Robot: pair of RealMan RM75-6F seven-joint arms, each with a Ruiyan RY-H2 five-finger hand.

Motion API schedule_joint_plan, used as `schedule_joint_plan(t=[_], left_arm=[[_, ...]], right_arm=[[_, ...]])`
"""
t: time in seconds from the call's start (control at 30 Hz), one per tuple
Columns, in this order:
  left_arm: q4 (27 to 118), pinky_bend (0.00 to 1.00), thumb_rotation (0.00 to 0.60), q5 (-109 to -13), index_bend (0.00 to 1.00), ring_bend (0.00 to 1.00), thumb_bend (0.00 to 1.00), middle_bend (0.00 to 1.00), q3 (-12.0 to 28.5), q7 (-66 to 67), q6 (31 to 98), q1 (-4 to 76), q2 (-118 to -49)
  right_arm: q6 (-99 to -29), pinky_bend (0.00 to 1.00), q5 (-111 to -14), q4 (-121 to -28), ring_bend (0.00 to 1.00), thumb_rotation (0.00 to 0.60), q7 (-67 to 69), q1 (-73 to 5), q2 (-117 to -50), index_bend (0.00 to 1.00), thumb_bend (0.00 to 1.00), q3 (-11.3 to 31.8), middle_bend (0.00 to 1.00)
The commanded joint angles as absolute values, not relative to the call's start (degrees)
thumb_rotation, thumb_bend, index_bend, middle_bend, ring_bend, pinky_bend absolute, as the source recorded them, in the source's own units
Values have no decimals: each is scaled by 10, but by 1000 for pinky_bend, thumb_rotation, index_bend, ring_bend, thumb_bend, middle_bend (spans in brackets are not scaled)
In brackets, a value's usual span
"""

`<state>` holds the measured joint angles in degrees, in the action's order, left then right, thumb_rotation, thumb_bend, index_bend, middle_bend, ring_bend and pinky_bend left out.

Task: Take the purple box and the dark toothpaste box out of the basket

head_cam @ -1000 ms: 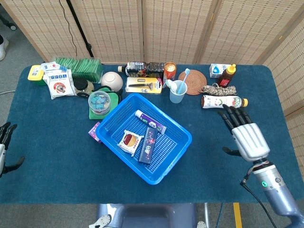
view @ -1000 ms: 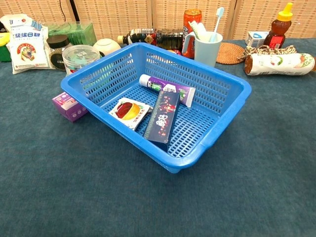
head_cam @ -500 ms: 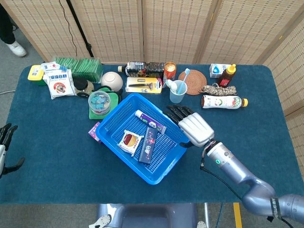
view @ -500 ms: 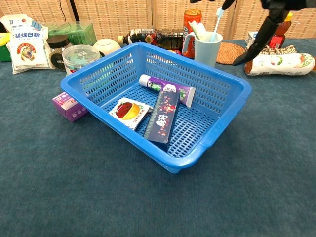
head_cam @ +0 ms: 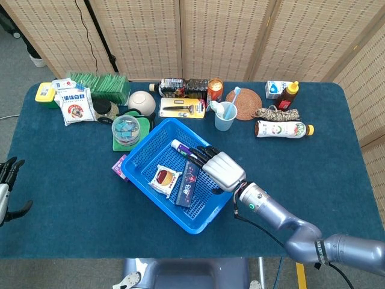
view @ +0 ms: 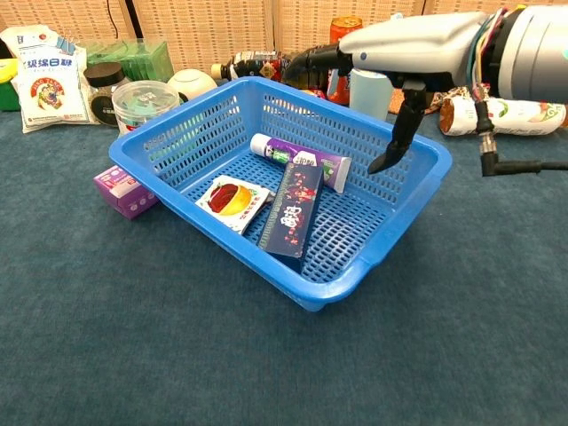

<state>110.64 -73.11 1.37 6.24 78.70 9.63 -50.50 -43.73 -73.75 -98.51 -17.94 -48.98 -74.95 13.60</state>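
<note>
Fingers of the right hand [head_cam: 218, 165] reach flat and spread over the blue basket [head_cam: 222, 192], palm down, holding nothing; in the chest view the same hand [view: 390, 44] hangs above the basket's far rim with the thumb [view: 399, 133] pointing down toward the inside. Its forearm [head_cam: 271, 211] runs back from the wrist across the basket's near-right corner and off the table's front edge. Just under and ahead of the fingertips lies the dark toothpaste box [head_cam: 188, 179], flat on the basket floor, its long side pointing away from the palm; whether the fingertips touch it cannot be told. Beyond the fingertips, against the far wall, lies a purple-and-white toothpaste tube [head_cam: 185, 149]. Farther out past the dark box sits a small white packet with a red picture [head_cam: 164, 177]. The purple box [head_cam: 120, 168] is outside the basket on the blue tablecloth [head_cam: 72, 198], just beside the basket wall farthest from the hand. Behind the hand, toward the table's back edge, stand a light blue cup with a toothbrush [head_cam: 225, 114] and a round woven coaster [head_cam: 248, 103]; a lying bottle [head_cam: 283, 128] sits off to the hand's outer side. Open cloth lies on the wrist's outer side and all along the front edge. The left hand [head_cam: 6, 189] hangs at the left table edge, fingers apart and empty.
</note>
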Motion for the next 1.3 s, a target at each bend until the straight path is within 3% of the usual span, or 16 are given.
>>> schedule_joint_plan(t=[0.03, 0.63, 1.3], left_arm=[[1106, 0, 600, -732, 0, 0, 265, 0, 14, 61, 784, 96, -504], [1107, 0, 600, -729, 0, 0, 265, 0, 19, 65, 770, 95, -503], [1108, 0, 600, -733, 0, 0, 265, 0, 19, 53, 752, 96, -495]], right_arm=[[-422, 112, -740, -962, 57, 600, -182, -501, -765, 0, 0, 119, 46], [-404, 112, -673, -908, 57, 600, -289, -562, -825, 18, 0, 102, 58], [-397, 128, -555, -869, 57, 600, -426, -628, -873, 134, 0, 48, 77]])
